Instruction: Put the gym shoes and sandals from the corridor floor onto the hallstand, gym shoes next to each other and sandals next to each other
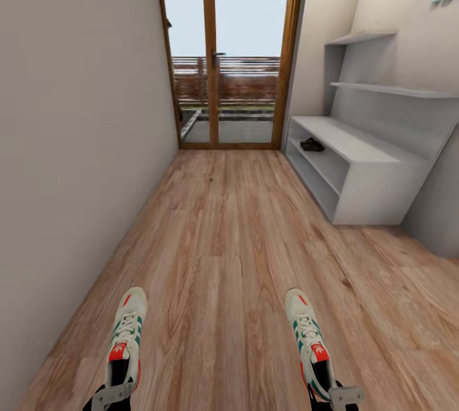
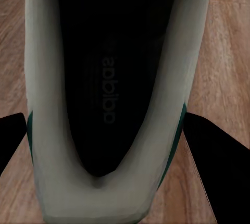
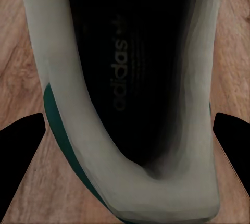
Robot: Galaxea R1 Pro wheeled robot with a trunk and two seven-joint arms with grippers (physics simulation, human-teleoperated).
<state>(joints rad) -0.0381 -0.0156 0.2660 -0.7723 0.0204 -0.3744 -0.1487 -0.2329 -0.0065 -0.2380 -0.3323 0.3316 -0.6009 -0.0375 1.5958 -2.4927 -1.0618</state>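
Two gym shoes, one per arm. Left gripper (image 1: 113, 395) pinches the heel end of the left gym shoe (image 1: 126, 333); right gripper (image 1: 338, 396) pinches the heel end of the right gym shoe (image 1: 308, 334). Both shoes point toes forward above the corridor floor (image 1: 223, 258), well apart from each other. In the wrist views, dark fingers (image 2: 211, 161) (image 3: 21, 146) flank each shoe's heel.

One sandal (image 1: 312, 144), dark brown, lies on the shelf under the bench top of the light-grey hallstand (image 1: 376, 188) at right, near its far end. Cannot tell if a second sandal lies with it. One glazed wooden door (image 1: 233, 48) closes the corridor's far end.
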